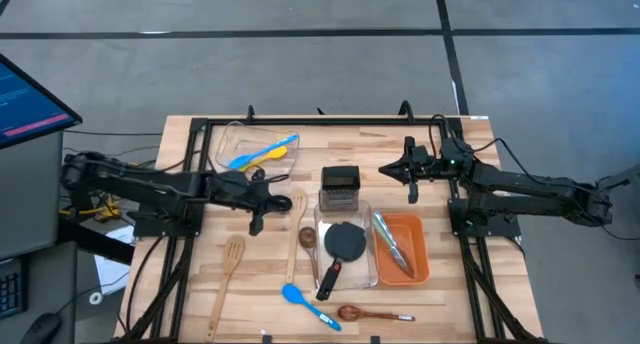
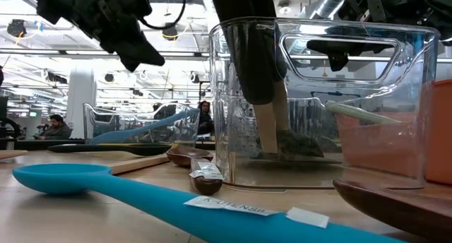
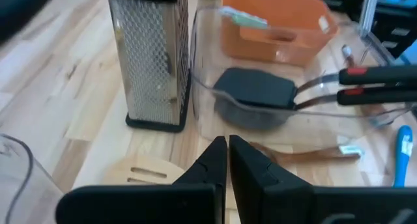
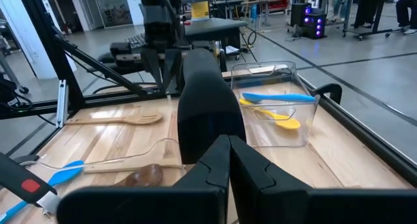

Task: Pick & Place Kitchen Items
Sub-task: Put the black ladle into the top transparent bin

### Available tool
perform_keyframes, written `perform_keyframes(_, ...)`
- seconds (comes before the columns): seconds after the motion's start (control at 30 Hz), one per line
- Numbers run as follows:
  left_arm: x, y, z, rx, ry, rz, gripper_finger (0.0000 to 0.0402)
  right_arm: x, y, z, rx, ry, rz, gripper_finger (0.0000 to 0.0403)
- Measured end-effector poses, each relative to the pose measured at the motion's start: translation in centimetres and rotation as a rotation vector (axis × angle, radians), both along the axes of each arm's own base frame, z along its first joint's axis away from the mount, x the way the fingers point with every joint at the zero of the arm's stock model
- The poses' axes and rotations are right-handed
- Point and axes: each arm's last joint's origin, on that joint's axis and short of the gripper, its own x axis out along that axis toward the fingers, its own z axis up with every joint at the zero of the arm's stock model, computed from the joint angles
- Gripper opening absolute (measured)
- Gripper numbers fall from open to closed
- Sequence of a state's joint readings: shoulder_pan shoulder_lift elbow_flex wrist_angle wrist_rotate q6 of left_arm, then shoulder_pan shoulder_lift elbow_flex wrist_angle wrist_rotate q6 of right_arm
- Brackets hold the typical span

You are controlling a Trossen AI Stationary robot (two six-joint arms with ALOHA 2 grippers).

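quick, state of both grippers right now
left gripper: closed, holding nothing, near the grater.
right gripper: closed, holding nothing.

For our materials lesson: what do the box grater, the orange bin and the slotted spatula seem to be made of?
Box grater: likely steel, shiny and perforated, with a dark base rim.
Orange bin: probably plastic, smooth, evenly coloured.
Slotted spatula: wood, pale and matte.

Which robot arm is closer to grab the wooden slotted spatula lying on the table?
The left one, most likely. Its pincer, shut and empty, hangs just above the wooden slotted spatula on the left side. The right pincer, also shut, is across the table beyond the grater.
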State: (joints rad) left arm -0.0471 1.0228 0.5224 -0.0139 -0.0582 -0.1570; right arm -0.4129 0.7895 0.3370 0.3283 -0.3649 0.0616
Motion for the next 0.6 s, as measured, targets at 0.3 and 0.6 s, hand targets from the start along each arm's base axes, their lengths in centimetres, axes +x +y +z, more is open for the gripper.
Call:
perform_keyframes(0.3, 0.47, -0.03, -0.64, -0.004, 0.027, 0.0, 0.0002, 0.01, -0.05, -0.03, -0.019, 0.002, -0.001, 0.0001)
perform_keyframes(0.6, 0.51, -0.03, -0.61, -0.003, 0.022, 0.002, 0.0002, 0.01, -0.05, -0.02, -0.019, 0.002, 0.0, 0.0001)
